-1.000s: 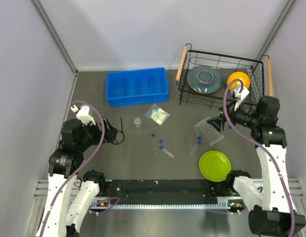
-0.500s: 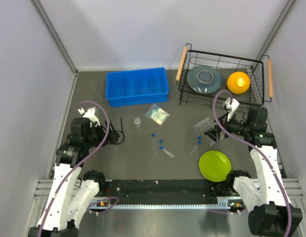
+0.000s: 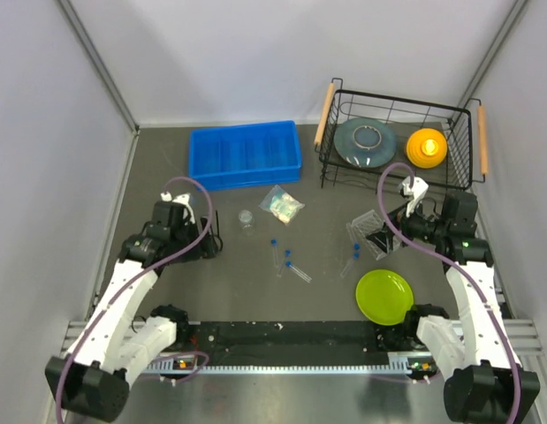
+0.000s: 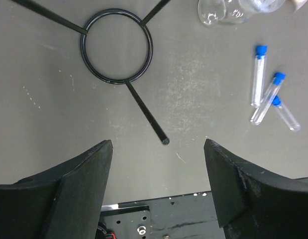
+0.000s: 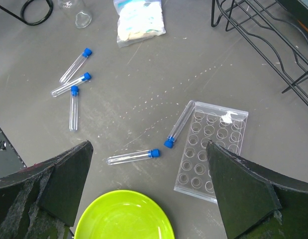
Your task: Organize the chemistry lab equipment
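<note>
A black ring (image 4: 116,47) with thin rods lies flat on the dark table, just ahead of my left gripper (image 4: 157,164), which is open and holds nothing. One rod's tip (image 4: 165,142) points into the gap between the jaws. Three blue-capped tubes (image 4: 265,92) and a small clear jar (image 4: 213,10) lie to the right. My right gripper (image 5: 149,149) hangs open above a single tube (image 5: 134,157). Another tube (image 5: 178,124) leans against the clear perforated rack (image 5: 211,152). The plastic packet (image 5: 140,22) lies farther off. From above, the left gripper (image 3: 205,241) and right gripper (image 3: 385,231) are far apart.
A lime-green plate (image 3: 384,296) sits near the right arm's base. A blue divided bin (image 3: 245,155) stands at the back. The wire basket (image 3: 339,163) at the back right holds a grey dish (image 3: 366,141) and an orange bowl (image 3: 427,147). Grey walls close in both sides.
My left arm has come down over the black ring, its jaws narrowing a little. My right arm came down from the basket to the rack, then held still.
</note>
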